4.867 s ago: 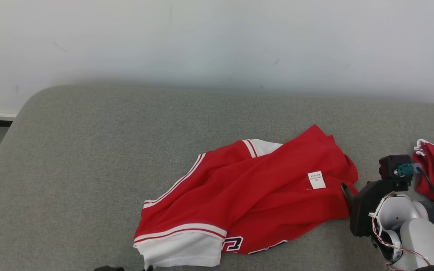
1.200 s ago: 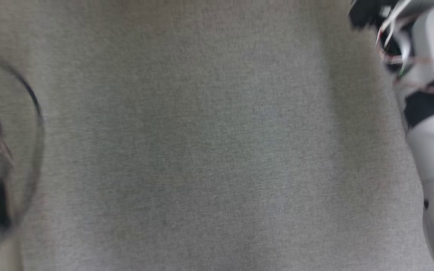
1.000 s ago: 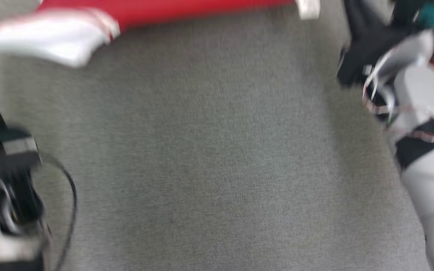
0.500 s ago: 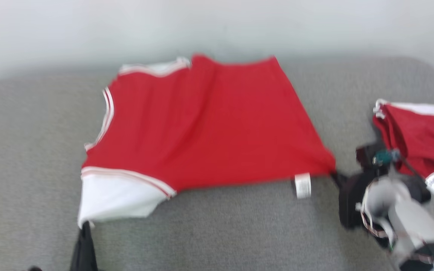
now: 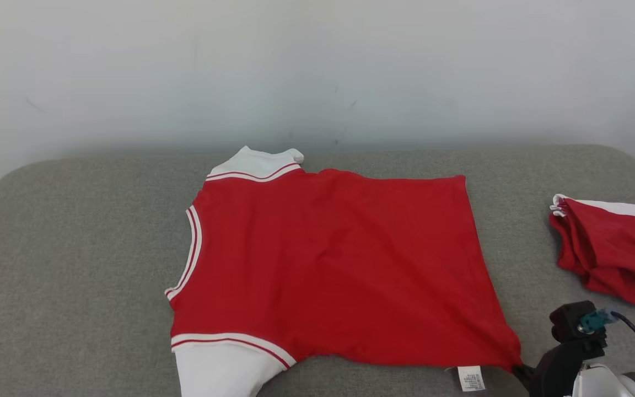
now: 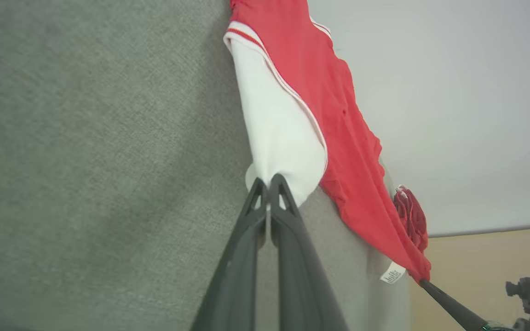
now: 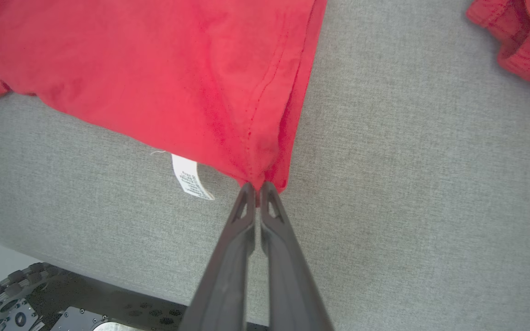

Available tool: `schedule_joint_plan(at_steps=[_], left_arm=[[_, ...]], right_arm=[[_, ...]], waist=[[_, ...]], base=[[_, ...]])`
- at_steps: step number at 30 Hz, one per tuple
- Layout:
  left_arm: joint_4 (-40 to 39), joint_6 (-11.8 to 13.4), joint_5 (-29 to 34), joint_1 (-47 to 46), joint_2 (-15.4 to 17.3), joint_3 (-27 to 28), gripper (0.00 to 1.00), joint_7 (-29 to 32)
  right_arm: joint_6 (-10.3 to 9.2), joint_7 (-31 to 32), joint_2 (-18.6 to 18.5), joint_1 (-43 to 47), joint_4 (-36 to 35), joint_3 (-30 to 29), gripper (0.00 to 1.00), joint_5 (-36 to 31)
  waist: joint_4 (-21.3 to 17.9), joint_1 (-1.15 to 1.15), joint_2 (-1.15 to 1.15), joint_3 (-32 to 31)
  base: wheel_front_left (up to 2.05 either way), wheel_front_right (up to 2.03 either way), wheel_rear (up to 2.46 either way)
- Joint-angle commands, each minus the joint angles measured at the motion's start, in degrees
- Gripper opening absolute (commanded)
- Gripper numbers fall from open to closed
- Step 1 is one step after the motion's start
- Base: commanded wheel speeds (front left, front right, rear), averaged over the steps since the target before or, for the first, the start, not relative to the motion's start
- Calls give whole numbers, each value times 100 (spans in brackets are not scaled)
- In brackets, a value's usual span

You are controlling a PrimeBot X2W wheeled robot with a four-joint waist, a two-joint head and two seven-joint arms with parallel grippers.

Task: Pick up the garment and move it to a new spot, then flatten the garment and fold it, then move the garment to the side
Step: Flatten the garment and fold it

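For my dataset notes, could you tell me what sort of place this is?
Probably a test room: a grey fabric-covered surface against a bare white wall, with a red jersey spread on it.

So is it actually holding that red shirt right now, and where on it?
Yes: the left gripper pinches the red garment by its white sleeve tip, the right gripper by the hem corner beside the label.

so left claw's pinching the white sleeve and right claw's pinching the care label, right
Not the care label: the right wrist view shows the right claw shut on the garment's red hem corner, the label loose beside it. The left claw does pinch the white sleeve.
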Motion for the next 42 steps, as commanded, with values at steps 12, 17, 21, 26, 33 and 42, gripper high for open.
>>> schedule_joint_plan(at_steps=[12, 17, 21, 26, 33, 42], left_arm=[[-1010, 319, -1215, 861, 327, 328, 0, 1167], [-1273, 549, -1403, 1197, 525, 353, 0, 1559], [-1424, 581, -1495, 1324, 578, 395, 0, 1663], [-1474, 367, -1432, 1167, 486, 409, 0, 1481], [-1251, 97, -1347, 408, 258, 239, 0, 1175], [-377, 210, -629, -863, 29, -76, 0, 379]], right_arm=[[-15, -127, 417, 537, -279, -602, 0, -570], [-15, -195, 423, 618, -154, -687, 0, -655], [-15, -21, 450, 777, -125, -705, 0, -586], [-15, 45, 468, 902, -312, -730, 0, -493], [-16, -463, 470, 501, -251, -667, 0, -408], [-16, -1118, 559, 27, 172, -536, 0, -360]], waist=[[84, 1, 1, -10], [92, 1, 1, -40], [123, 1, 1, -57], [118, 1, 1, -66], [102, 1, 1, -65], [190, 1, 1, -22]], base=[[0, 0, 0], [0, 0, 0], [0, 0, 0], [0, 0, 0], [0, 0, 0], [0, 0, 0]])
